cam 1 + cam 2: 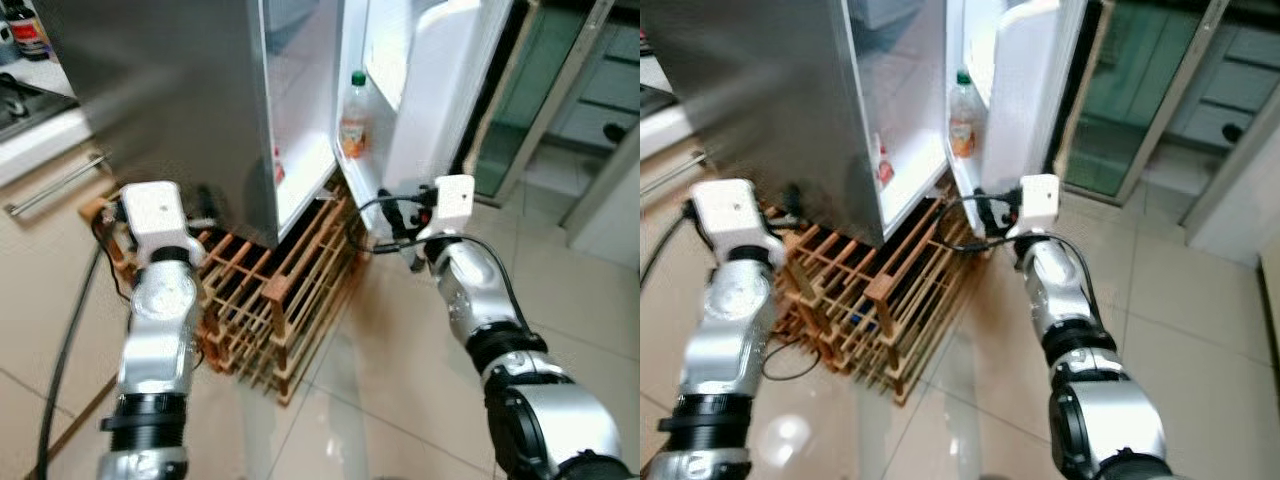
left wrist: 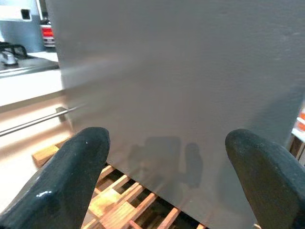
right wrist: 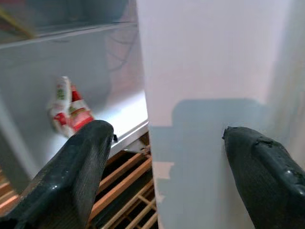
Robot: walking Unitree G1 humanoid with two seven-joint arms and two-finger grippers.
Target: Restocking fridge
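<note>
With both claws spread and empty, the right claw [image 3: 162,176] is held at the white fridge door [image 1: 440,90], whose shelf carries a clear green-capped bottle [image 1: 353,115]; pushing the door wider open is judged next.

head pair: high, down at fridge [image 1: 200,100] | wrists: close, facing it

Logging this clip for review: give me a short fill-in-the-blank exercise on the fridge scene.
1. The fridge stands on a wooden ____.
2. The bottle in the door shelf has a ____ cap.
3. The right end effector is at the bottom edge of the open ____.
4. The fingers of the left end effector are spread ____.

Missing words: pallet; green; door; open
</note>
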